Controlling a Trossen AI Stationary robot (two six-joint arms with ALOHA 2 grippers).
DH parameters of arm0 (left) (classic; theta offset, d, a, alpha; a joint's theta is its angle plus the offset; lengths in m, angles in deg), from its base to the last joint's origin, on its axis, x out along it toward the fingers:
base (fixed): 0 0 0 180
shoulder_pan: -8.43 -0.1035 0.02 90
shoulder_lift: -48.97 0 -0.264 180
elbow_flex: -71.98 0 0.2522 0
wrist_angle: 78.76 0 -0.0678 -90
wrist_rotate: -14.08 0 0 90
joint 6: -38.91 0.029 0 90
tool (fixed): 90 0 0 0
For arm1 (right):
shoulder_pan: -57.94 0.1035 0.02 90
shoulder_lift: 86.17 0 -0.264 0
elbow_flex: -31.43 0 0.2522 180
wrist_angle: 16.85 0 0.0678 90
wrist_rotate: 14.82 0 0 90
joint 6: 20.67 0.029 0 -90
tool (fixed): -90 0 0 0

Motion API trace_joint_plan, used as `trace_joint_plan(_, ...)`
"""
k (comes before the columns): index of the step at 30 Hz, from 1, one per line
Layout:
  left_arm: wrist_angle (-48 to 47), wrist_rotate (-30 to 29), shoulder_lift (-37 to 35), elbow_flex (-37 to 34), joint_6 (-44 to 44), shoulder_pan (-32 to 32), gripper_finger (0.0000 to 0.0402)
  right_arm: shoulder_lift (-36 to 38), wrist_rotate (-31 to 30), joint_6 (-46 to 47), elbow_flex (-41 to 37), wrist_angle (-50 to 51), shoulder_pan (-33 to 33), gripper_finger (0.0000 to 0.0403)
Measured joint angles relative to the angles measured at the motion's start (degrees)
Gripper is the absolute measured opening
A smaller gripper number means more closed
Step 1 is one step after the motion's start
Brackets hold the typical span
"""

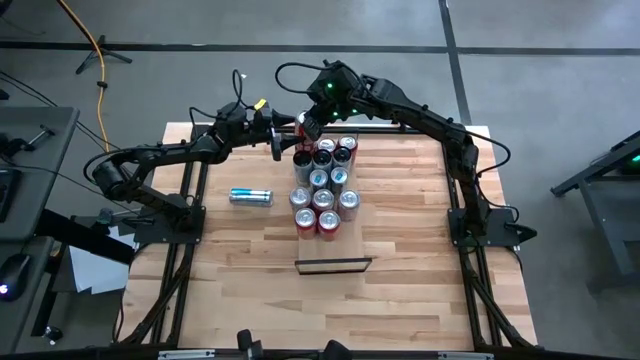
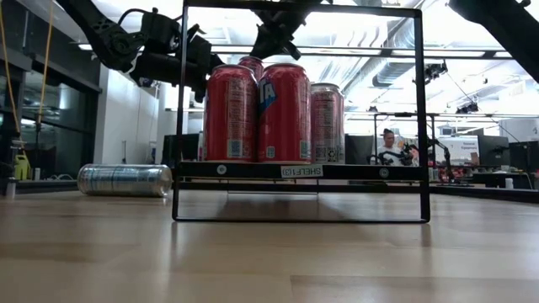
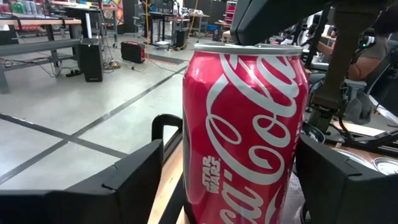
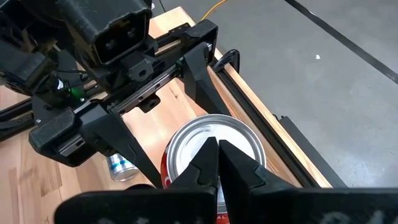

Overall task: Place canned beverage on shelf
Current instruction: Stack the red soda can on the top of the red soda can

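Note:
A red cola can (image 3: pixel 245 130) stands upright on the raised shelf at the far end of a cluster of cans (image 1: pixel 322 190), close to the table's far edge. My left gripper (image 1: pixel 290 135) reaches in level from the table's left. It is open, with one finger on each side of this can. A gap shows between the can and one finger (image 3: pixel 124 180). My right gripper (image 4: pixel 217 152) is shut above the can's top. In the low view, red and silver cans (image 2: pixel 282 114) stand on the black-framed shelf (image 2: pixel 370 171). My right gripper has its shut fingertips on the red can's silver lid (image 4: pixel 193 140), near its middle. They slant down onto it from above. The can stands upright on its base. My left gripper has one finger clear of the can. Whether the other finger (image 3: pixel 339 180) touches the can's side, I cannot tell.
A silver can (image 1: pixel 250 196) lies on its side on the tabletop left of the cluster. A black rail (image 4: pixel 267 124) runs along the table's far edge just behind the red can. A person (image 2: pixel 389 147) sits in the room beyond.

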Motion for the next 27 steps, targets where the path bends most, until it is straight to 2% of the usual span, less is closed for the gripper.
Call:
trace_joint_plan(8, -0.13, 0.00, -0.27, -0.02, 0.03, -0.02, 0.0301, -0.04, 0.21, 0.35, -0.04, -0.90, 0.02, 0.0000)
trace_joint_plan(27, -0.83, 0.11, -2.34, -0.07, 1.52, -0.28, 0.0301, -0.07, 0.75, 0.42, -0.07, -1.08, 0.03, 0.0000)
